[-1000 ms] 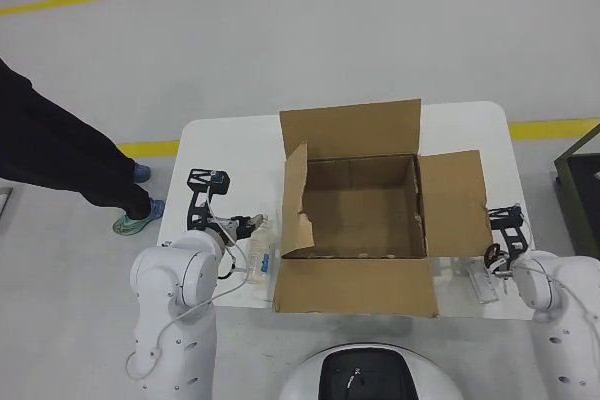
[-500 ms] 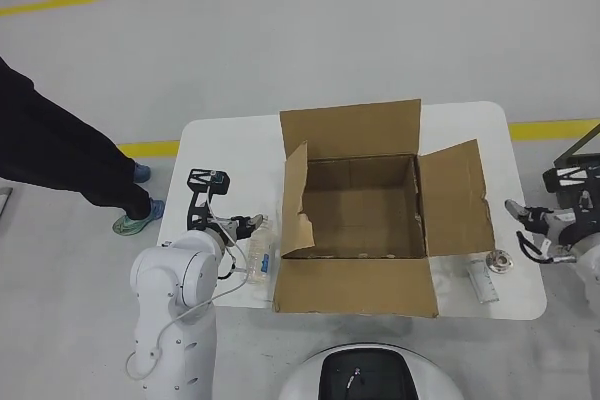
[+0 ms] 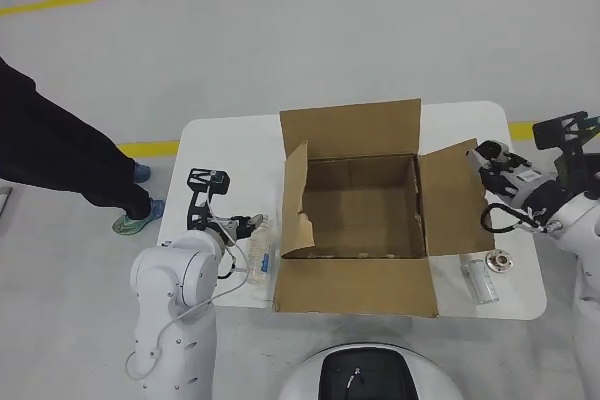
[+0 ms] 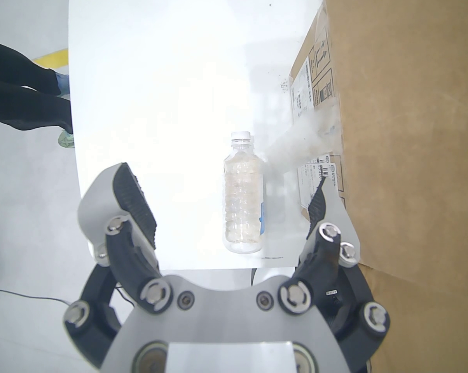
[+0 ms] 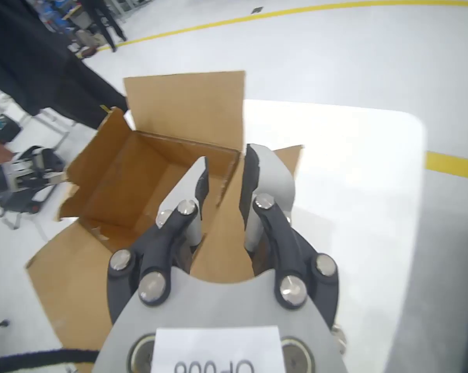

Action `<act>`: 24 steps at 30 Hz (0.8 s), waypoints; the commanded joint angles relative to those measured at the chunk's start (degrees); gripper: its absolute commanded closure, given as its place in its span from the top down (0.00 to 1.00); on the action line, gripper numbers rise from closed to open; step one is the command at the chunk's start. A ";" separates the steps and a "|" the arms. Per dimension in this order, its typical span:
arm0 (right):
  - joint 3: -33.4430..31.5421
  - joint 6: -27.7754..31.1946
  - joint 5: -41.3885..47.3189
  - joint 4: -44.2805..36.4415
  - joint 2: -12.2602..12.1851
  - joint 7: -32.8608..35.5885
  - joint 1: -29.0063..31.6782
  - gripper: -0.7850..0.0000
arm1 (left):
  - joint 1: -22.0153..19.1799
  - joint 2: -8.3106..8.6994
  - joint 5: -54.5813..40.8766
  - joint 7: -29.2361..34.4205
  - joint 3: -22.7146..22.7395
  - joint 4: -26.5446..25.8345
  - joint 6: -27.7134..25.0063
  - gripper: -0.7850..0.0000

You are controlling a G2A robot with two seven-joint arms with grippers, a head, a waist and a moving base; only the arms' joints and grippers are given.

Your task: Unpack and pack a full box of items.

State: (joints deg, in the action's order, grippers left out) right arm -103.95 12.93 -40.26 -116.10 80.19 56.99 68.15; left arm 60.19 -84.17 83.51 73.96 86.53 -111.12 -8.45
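**Left gripper** (image 4: 223,180)
- State: released. My fingers are spread wide and hold nothing.
- The bottle (image 4: 243,199) lies on its side on the table (image 3: 220,140), beyond my fingertips and in line with the gap between them.
- It lies nearer my box-side finger and touches neither finger.
- Its cap points away from my wrist.
- The box (image 3: 360,290) stands just beside that same finger. Its outer wall runs alongside the bottle, and the two are apart.

**Right gripper** (image 5: 226,172)
- State: released. My fingers stand a narrow gap apart, with nothing clamped between them.
- This gripper sits at the far outer corner of the box's nearest flap (image 3: 452,195), which is tilted upward.
- I cannot tell whether a finger touches the flap.
- The box opening lies beyond my fingertips. The far flap stands upright behind it.
- A round part (image 3: 499,262) and a clear pack (image 3: 478,280) lie on the table behind this gripper, toward my body.
- These two items are just beside each other, near the box's corner and well apart from my fingers.
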 commanded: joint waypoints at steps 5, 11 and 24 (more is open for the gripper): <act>3.62 -1.44 8.84 6.30 -0.53 6.32 -3.73 0.00 | 0.00 0.00 0.00 0.00 0.00 0.00 0.00 1.00; 3.62 -1.44 8.84 6.30 -0.53 6.32 -3.73 0.00 | 0.00 0.00 0.00 0.00 0.00 0.00 0.00 1.00; 3.73 -12.88 26.26 10.09 -1.51 15.06 -8.81 0.21 | 0.00 0.00 0.00 0.00 0.00 0.00 0.00 1.00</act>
State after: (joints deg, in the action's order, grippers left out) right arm -99.54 2.09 -17.21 -106.79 78.80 70.89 60.02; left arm 60.19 -84.17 83.51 73.96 86.53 -111.12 -8.45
